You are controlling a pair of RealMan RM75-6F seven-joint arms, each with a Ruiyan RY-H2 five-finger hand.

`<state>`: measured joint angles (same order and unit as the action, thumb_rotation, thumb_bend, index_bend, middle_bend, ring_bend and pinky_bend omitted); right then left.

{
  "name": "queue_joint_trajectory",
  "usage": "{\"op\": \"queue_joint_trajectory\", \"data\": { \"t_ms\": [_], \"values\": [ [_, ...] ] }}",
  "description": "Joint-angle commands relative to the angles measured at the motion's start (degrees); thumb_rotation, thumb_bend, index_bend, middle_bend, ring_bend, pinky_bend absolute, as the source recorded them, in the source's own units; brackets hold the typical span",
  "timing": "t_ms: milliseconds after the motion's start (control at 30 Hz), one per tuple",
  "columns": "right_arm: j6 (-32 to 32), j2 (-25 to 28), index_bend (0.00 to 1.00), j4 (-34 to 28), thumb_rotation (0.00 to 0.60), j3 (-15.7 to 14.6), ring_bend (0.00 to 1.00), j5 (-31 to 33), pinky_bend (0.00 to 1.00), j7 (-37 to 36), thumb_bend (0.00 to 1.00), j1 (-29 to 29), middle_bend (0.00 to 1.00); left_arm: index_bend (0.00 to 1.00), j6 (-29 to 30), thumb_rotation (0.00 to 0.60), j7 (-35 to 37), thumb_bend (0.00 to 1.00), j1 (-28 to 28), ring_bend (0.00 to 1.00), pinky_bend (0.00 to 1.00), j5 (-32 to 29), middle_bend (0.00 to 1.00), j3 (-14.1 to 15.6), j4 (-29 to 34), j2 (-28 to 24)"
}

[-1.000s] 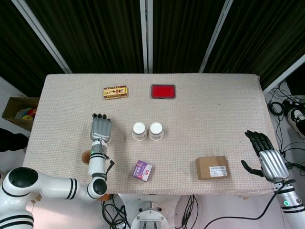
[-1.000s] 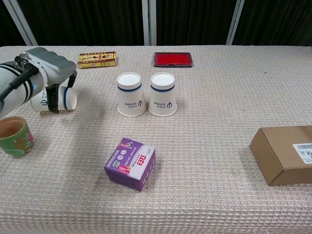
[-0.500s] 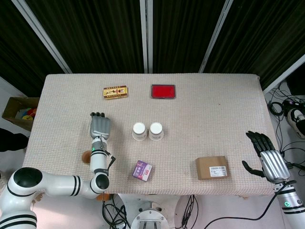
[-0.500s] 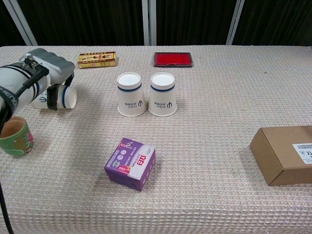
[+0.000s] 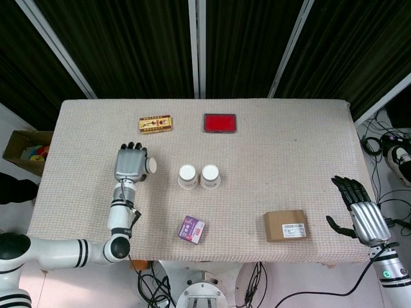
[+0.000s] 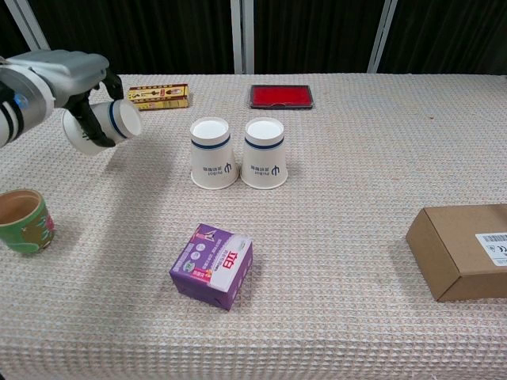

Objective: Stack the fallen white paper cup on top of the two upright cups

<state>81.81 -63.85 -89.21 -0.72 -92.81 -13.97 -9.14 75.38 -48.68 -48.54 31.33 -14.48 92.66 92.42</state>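
Fallen white paper cup (image 6: 105,123) is grasped by the left hand (image 6: 65,77), clear of the table (image 6: 356,237), long axis tilted. Two upright cups (image 6: 240,152) lie to its right. Right hand (image 5: 361,214) hangs spread, holding nothing, well apart.

A robot lab: cloth-covered test table (image 5: 289,160), black curtains (image 5: 135,45) behind, loose cables (image 5: 379,144) on the floor.

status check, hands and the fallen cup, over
Left hand holds the paper cup lifted, tilted. Right hand open, idle. Two upright cups untouched; path clear.
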Motion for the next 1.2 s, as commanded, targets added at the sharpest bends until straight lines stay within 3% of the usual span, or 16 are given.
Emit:
{"op": "queue_joint_trajectory", "data": {
  "t_ms": [33, 167, 267, 467, 833, 1200],
  "values": [
    [-0.17, 0.33, 0.04, -0.19, 0.600, 0.15, 0.00, 0.12, 0.00, 0.48, 0.26, -0.13, 0.07, 0.55, -4.72, 0.600, 26.33, 0.32, 8.22, 0.18, 0.22, 16.78, 0.24, -2.74, 5.28, -6.58],
    [-0.15, 2.62, 0.04, -2.23, 0.600, 0.84, 0.00, 0.34, 0.00, 3.51, 0.26, -0.46, 0.07, 0.54, -8.41, 0.600, 45.92, 0.31, 11.35, 0.18, 0.22, 25.58, 0.24, -3.89, 5.03, -6.82],
    [0.68, 4.25, 0.04, -4.26, 0.600, 1.26, 0.00, 0.28, 0.00, 4.42, 0.26, -0.29, 0.07, 0.54, -10.46, 0.600, 56.66, 0.30, 11.90, 0.18, 0.21, 30.93, 0.24, -4.04, 2.62, -5.12],
    [1.55, 4.98, 0.04, -5.86, 0.600, 1.48, 0.00, 0.56, 0.00, 5.71, 0.26, 0.32, 0.07, 0.54, -12.65, 0.600, 70.40, 0.27, 10.56, 0.18, 0.21, 38.17, 0.23, -3.76, -4.20, 0.55],
    [0.86, 4.82, 0.04, -6.45, 0.600, 1.57, 0.00, 1.46, 0.00, 6.30, 0.26, 0.57, 0.07, 0.54, -16.85, 0.600, 73.13, 0.25, 5.25, 0.17, 0.20, 38.57, 0.23, -5.27, -14.05, 8.93],
    [-0.04, 4.13, 0.04, -5.71, 0.600, 1.72, 0.00, 1.94, 0.00, 5.78, 0.26, 0.36, 0.07, 0.54, -18.98, 0.600, 69.86, 0.24, 3.50, 0.17, 0.19, 35.36, 0.23, -6.51, -15.69, 10.87]
  ]
}}
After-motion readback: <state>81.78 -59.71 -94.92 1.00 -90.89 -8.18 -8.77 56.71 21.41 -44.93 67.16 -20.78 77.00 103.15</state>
